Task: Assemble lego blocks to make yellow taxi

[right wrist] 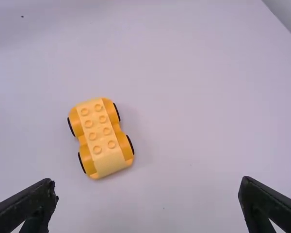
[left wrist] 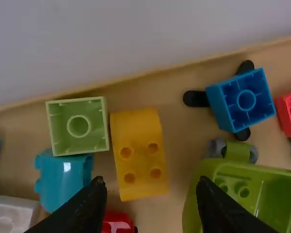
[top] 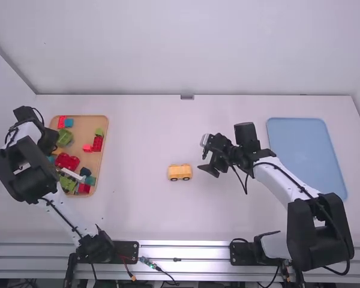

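1. Yellow toy-car base, with studs on top and dark-rimmed wheels, rests on the white table; in the high view, the tan tray lies towards its nine o'clock.
2. Right gripper: fingers wide apart and empty, near the base at its two o'clock in the high view.
3. Left gripper: fingers apart over the tray, with a yellow four-stud curved brick between their lines; its height above the brick is hard to judge.
4. That brick looks like light, stiff, smooth plastic: unlikely to crush, but apt to slip on its curved end. Best hold: low on the flat long sides, minding the pale-green square brick just beside it.
5. The base probably rolls when pushed; steady its body, not its wheels.
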You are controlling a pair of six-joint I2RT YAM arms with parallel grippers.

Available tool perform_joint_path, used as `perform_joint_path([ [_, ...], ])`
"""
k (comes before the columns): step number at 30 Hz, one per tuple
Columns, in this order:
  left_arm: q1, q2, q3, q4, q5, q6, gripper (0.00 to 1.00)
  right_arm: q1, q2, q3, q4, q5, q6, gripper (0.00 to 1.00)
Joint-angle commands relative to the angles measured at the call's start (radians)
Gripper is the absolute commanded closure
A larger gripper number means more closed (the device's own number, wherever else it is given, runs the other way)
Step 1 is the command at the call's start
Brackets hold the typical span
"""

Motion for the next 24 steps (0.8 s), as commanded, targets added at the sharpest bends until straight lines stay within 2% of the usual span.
perform_joint_path([
  [1,-0.003,0.015,-0.005,-0.006,0.032,0.023,0.50,0.003,-0.023,0.008,-0.009,-0.001,0.005,0.01],
  [11,-0.003,0.015,-0.014,-0.021,0.024,0.012,0.50,0.005,-0.023,0.008,-0.018,-0.002,0.002,0.01],
  [19,-0.003,0.015,-0.091,0.092,0.025,0.005,0.47,0.004,-0.023,0.008,-0.020,-0.002,0.006,0.01],
  [24,-0.003,0.015,-0.095,0.097,0.025,0.005,0.43,0.005,-0.023,0.008,-0.020,-0.002,0.006,0.01],
])
